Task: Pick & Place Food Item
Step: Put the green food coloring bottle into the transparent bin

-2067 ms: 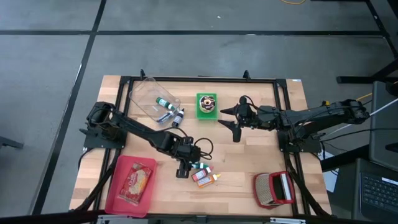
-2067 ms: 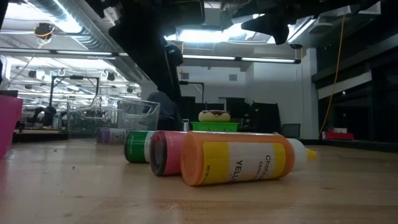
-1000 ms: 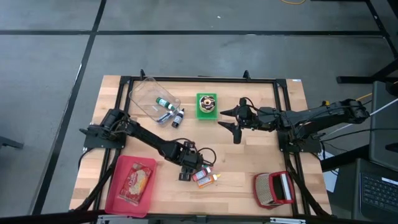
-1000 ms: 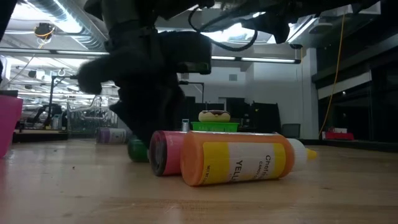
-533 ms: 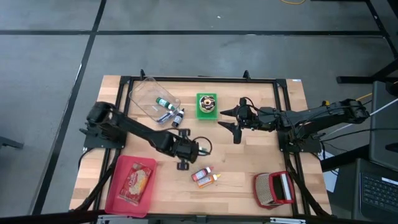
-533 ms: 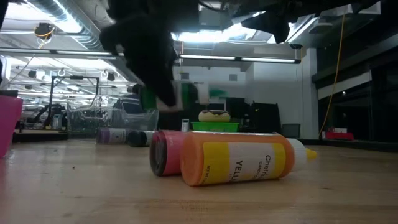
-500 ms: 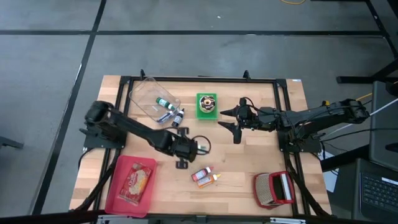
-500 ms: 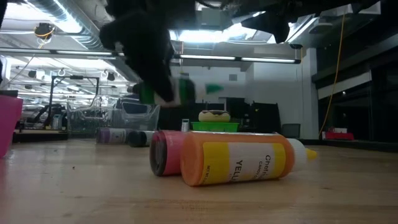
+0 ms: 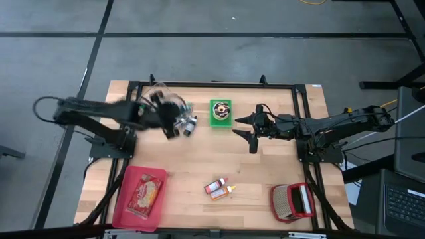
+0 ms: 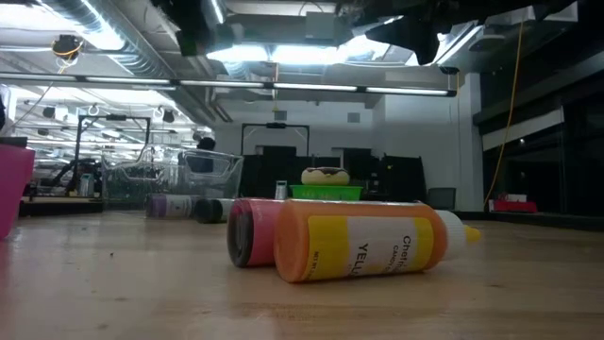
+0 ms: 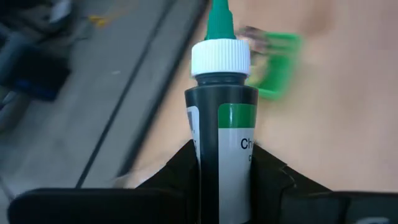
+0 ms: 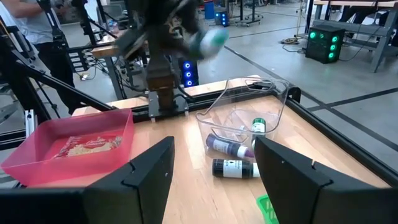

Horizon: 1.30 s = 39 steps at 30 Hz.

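Clear bin [image 9: 159,106] lay tipped at the table's far left; bottles [image 12: 233,158] lay at its mouth, one with a green cap [image 12: 258,127] inside; pink tray [image 9: 139,198] at near left held a flat packet [image 9: 145,191]; green tray [image 9: 221,113] at far centre carried a donut [image 9: 221,107]; red basket [image 9: 292,202] sat at near right, contents not made out.

Left gripper [image 9: 174,123] hung over the bin's mouth, jaws closed part-way on a green bottle [image 11: 222,149], nozzle pointing forward; right gripper [image 9: 244,130] waited beside the green tray, jaws wide, holding nothing.

Orange bottle [image 10: 363,240] and pink bottle [image 10: 247,231] lay touching at near centre, well apart from both arms.
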Available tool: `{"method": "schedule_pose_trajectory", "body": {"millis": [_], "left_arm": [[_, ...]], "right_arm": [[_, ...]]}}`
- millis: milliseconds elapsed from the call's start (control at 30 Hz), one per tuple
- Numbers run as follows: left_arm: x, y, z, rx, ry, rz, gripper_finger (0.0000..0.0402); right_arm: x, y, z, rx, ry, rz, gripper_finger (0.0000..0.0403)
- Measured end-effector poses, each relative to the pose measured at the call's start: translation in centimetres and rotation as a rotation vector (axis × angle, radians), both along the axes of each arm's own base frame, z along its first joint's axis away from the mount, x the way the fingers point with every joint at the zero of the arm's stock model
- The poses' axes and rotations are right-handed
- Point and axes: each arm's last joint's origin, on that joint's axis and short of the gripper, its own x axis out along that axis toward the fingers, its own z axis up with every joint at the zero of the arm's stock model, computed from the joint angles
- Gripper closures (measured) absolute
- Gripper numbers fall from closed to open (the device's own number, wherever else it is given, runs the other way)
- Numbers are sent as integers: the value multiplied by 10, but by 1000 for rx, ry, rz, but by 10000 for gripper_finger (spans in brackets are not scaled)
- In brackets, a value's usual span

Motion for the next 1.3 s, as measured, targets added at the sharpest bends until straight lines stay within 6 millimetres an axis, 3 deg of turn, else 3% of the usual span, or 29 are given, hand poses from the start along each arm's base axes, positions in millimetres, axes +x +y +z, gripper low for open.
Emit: {"method": "schedule_pose_trajectory", "body": {"millis": [100,200,333,467,600,900,1000,1167,1300], "left_arm": [[-22,21,15,18,-81,59,314],[-40,38,11,-15,-213,27,314],[-55,53,-20,-99,-418,-80,314],[-67,68,-67,-98,-465,-82,314],[-71,78,-98,-114,-501,-107,314],[-75,89,-124,-67,-583,-127,314],[-76,91,-127,-70,-593,-133,314],[-80,93,-137,-47,-589,-112,314],[-83,93,-149,-43,-594,-99,313]], "right_arm": [[0,0,0,-3,0,0,176],[0,0,0,-20,3,3,176],[0,0,0,-35,5,3,176],[0,-1,0,-108,17,-15,176],[0,-2,2,-133,4,-59,176],[0,-1,3,-58,-16,-46,176],[0,0,3,-149,-2,-5,176],[-9,1,-19,-258,-19,48,176],[-33,-1,-47,-303,-154,81,176]]}}
